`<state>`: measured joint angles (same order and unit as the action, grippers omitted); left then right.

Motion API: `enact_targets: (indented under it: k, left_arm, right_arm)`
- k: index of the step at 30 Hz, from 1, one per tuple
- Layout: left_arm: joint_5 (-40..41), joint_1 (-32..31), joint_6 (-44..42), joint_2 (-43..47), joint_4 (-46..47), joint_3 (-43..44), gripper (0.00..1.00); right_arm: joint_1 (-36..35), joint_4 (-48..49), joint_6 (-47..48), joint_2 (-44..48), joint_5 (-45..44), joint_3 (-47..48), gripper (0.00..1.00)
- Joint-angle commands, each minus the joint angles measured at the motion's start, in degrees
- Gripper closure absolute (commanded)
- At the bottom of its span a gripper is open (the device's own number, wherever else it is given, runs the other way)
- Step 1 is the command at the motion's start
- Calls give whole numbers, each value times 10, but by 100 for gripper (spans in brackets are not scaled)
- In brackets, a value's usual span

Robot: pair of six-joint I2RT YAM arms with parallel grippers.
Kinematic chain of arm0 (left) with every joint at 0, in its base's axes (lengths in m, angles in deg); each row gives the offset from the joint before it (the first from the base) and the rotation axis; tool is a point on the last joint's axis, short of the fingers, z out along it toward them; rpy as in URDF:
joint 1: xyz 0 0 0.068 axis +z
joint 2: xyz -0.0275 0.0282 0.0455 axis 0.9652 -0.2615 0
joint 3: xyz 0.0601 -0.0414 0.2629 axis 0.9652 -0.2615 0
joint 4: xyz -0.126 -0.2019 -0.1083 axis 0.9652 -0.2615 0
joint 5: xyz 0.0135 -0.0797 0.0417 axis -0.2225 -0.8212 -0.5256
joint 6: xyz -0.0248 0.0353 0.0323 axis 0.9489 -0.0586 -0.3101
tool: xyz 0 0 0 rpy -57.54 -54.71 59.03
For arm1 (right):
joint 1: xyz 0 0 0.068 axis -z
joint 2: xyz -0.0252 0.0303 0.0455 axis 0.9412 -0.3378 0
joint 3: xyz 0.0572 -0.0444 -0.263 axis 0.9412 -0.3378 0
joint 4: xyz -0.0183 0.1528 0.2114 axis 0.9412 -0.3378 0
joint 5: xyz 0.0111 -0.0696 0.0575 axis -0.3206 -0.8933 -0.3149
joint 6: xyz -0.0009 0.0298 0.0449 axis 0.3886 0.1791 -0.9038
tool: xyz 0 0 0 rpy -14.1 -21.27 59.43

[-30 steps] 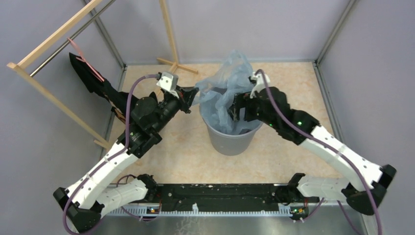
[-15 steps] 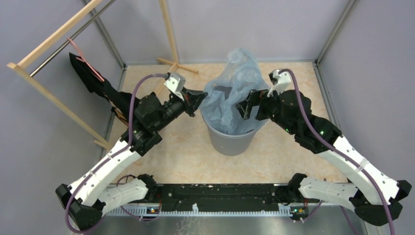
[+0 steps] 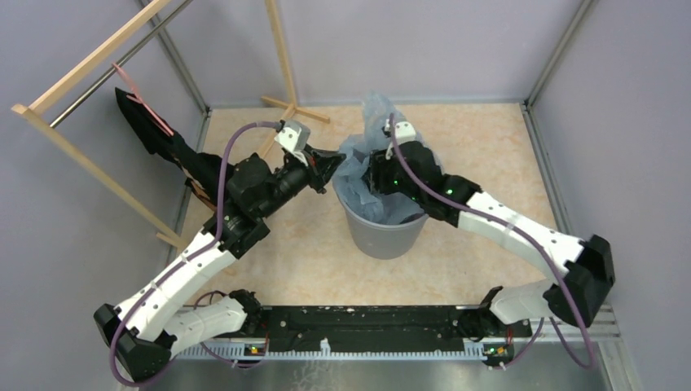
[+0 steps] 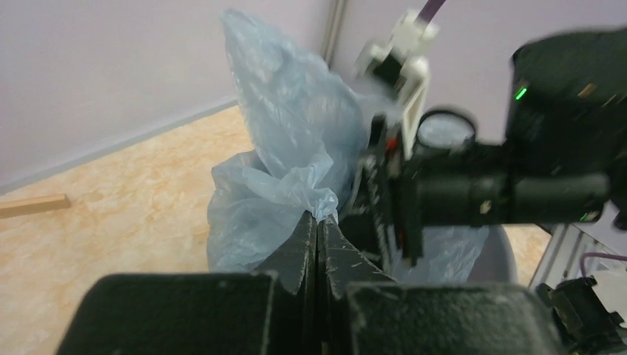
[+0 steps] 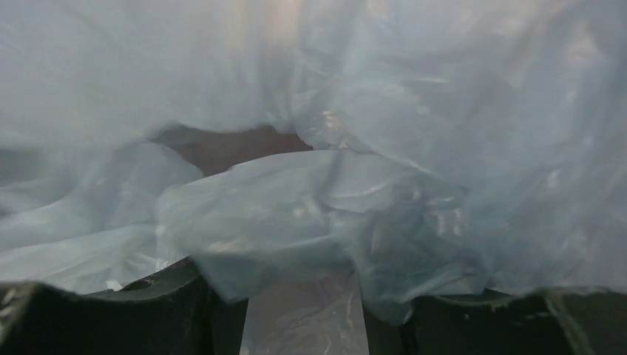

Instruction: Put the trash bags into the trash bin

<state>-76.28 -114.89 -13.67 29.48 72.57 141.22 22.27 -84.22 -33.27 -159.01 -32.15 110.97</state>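
Pale-blue trash bag [image 3: 356, 167] sits bunched in trash bin [image 3: 383, 236] mouth, peak above far rim; left hand [image 3: 332, 163] at bin's left rim, clamped on bag film; right hand [image 5: 303, 314] inside bin mouth, spread apart, film draped across.

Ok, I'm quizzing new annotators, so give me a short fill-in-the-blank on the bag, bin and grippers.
The trash bag is pale ____. The left gripper pinches its edge with jaws ____. The right gripper pokes into the bag above the ____ trash bin.
Missing: blue; shut; grey.
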Motion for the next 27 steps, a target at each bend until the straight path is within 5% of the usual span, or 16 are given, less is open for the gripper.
enact_targets:
  k: [1, 10, 16, 27]
  left_arm:
    - [70, 1, -10, 1, -1, 13, 100]
    - [128, 1, -9, -27, -23, 22, 100]
    - [160, 1, -18, -21, -21, 16, 100]
    - [138, 1, -7, 1, -10, 10, 100]
  right_arm:
    - [-2, 103, 5, -49, 23, -48, 50]
    - [-2, 290, 10, -164, 74, -38, 49]
    - [-2, 204, 4, -157, 101, 37, 43]
    - [-2, 5, -26, -12, 51, 32, 13]
